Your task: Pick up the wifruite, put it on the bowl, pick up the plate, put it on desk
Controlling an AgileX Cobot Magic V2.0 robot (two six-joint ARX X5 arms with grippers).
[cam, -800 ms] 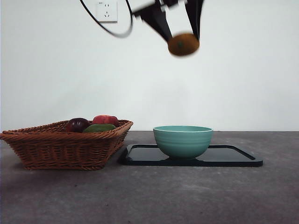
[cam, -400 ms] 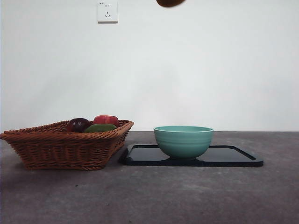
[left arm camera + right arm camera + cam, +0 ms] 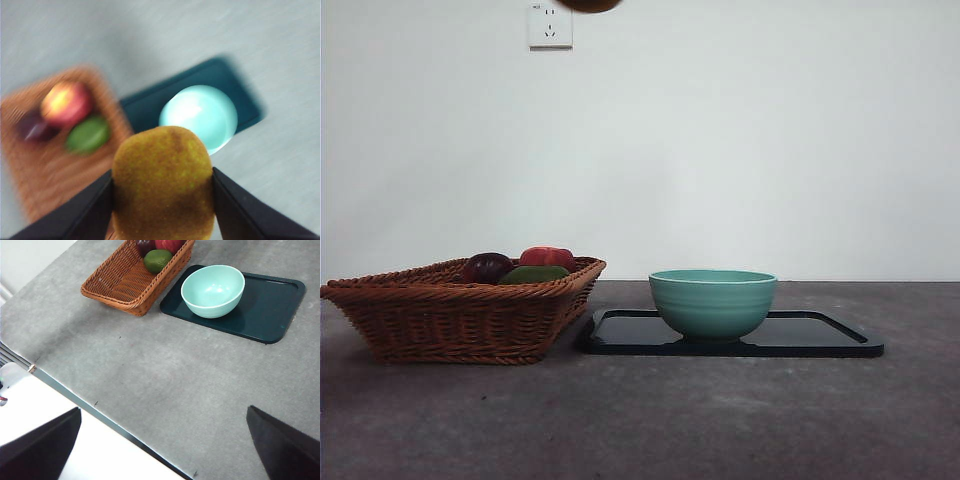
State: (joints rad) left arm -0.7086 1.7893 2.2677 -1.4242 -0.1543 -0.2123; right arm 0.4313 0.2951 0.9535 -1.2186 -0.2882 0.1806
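Note:
My left gripper (image 3: 162, 192) is shut on the wifruite (image 3: 164, 182), an oval orange-brown fruit, and holds it high above the table. In the front view only the fruit's underside (image 3: 588, 5) shows at the top edge. The mint-teal bowl (image 3: 712, 301) stands empty on a dark tray-like plate (image 3: 820, 335) on the grey desk (image 3: 640, 420); both also show in the left wrist view, the bowl (image 3: 199, 116) far below the fruit, and in the right wrist view (image 3: 213, 291). My right gripper (image 3: 165, 450) is open and empty, high over the desk's near edge.
A brown wicker basket (image 3: 460, 310) stands left of the plate, holding a dark purple fruit (image 3: 486, 267), a red fruit (image 3: 546, 257) and a green fruit (image 3: 533, 274). A wall socket (image 3: 549, 24) is on the white wall behind. The desk's edge (image 3: 100, 415) runs near my right gripper.
The left gripper has risen out of the front view's top with the wifruite and moved left. Bowl, plate and basket have not moved.

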